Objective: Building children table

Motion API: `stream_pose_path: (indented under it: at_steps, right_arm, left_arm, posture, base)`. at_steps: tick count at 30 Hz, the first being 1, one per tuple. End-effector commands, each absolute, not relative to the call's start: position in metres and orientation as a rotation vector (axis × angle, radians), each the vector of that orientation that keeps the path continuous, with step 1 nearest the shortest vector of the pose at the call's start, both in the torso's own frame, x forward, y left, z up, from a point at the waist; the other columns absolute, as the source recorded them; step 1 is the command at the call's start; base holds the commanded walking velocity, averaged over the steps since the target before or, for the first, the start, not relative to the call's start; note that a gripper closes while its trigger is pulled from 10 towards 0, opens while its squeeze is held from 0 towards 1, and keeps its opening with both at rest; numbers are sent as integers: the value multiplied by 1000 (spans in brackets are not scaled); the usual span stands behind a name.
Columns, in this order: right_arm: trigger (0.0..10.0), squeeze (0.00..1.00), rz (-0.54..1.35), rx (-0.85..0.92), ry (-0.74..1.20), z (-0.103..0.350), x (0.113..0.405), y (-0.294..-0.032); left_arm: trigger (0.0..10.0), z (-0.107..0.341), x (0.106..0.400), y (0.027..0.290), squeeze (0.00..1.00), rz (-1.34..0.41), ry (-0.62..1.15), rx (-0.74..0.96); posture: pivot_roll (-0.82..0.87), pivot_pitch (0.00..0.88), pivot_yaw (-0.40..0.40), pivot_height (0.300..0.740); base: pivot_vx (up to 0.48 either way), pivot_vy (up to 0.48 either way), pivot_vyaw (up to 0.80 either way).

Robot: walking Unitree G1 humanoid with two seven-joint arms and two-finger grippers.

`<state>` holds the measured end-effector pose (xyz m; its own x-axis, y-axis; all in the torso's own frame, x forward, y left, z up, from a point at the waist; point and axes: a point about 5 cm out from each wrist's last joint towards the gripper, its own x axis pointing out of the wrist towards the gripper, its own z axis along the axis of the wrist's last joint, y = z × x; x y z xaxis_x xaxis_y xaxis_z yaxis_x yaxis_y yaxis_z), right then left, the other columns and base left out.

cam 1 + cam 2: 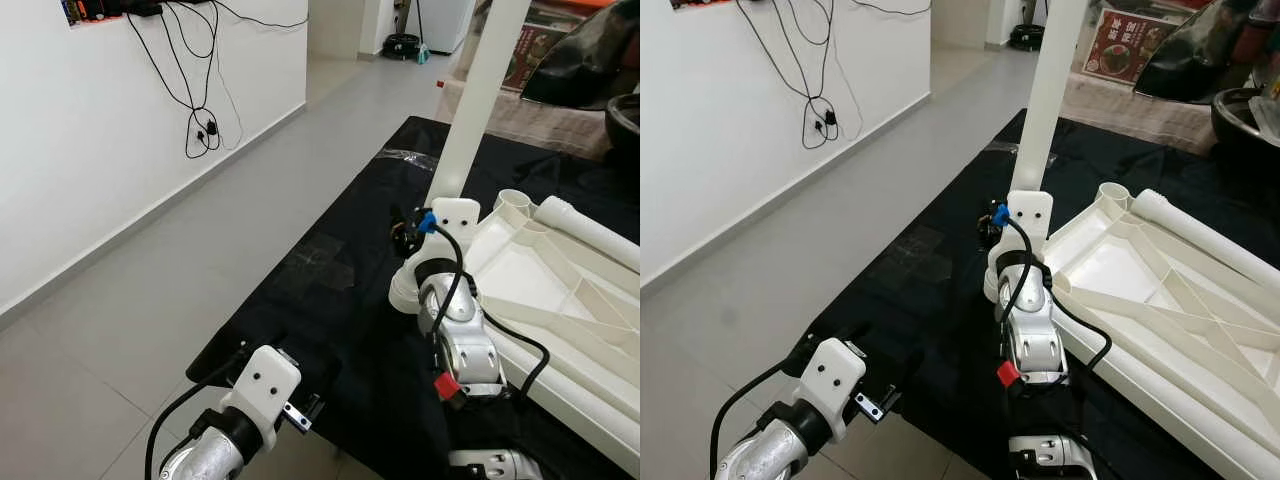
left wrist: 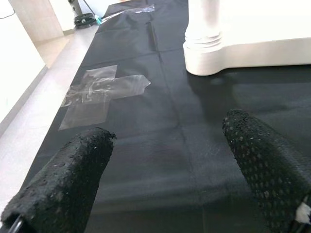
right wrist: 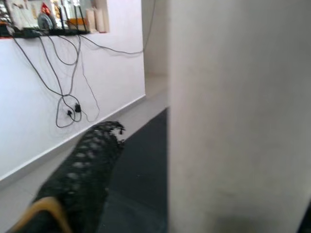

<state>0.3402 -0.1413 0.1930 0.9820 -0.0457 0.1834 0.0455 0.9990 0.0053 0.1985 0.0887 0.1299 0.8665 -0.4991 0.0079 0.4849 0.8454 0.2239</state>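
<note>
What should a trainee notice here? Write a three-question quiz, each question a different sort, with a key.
1. True or false: the right gripper is at the foot of the white leg standing upright in a corner of the upturned tabletop.
2. The left gripper is: A) open above the black mat; B) shut on a leg; C) resting on the tabletop.
3. What clear thing lies flat on the mat?
Key: 1 true; 2 A; 3 plastic wrapper.

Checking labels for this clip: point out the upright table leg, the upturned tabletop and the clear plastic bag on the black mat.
table leg [image 1: 1044,110], right eye view, mid-shaft.
tabletop [image 1: 1110,262], right eye view, flat underside panel.
plastic bag [image 2: 99,92], left wrist view, its middle.
</note>
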Motion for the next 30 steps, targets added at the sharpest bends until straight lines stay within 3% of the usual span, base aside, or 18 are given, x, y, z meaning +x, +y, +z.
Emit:
stream_pose_path:
  at_steps: [1,2,3,8,17,21,30]
  right_arm:
    - [10000,988,-28,-8,-207,195,338,-140]
    - [10000,988,-15,-12,-201,194,338,-139]
    - [10000,0,-2,-24,-199,193,337,-140]
    - [10000,0,23,6,-196,188,330,-143]
    - [10000,0,142,63,-201,184,317,-130]
    - [10000,0,261,84,-207,182,314,-122]
    - [10000,0,358,37,-193,164,296,-144]
  left_arm:
    - [10000,125,198,90,0,-522,-46,219]
    - [10000,125,198,90,0,-523,-46,219]
    - [10000,125,198,90,0,-524,-45,219]
    - [10000,124,198,89,0,-524,-46,219]
    - [10000,124,199,90,0,-524,-45,219]
    - [10000,124,199,89,0,-522,-45,221]
    - [10000,123,199,89,0,-521,-44,219]
  posture:
    - [115,74,-44,740]
    - [115,74,-44,740]
    - [111,75,-41,740]
    - [108,73,-42,740]
    - [109,73,-42,740]
    - [109,72,-44,740]
    - [106,68,-44,740]
  base:
    - [0,0,0]
    - [0,0,0]
    - [0,0,0]
    - [0,0,0]
    - [0,0,-729]
    - [0,0,0]
    - [0,0,0]
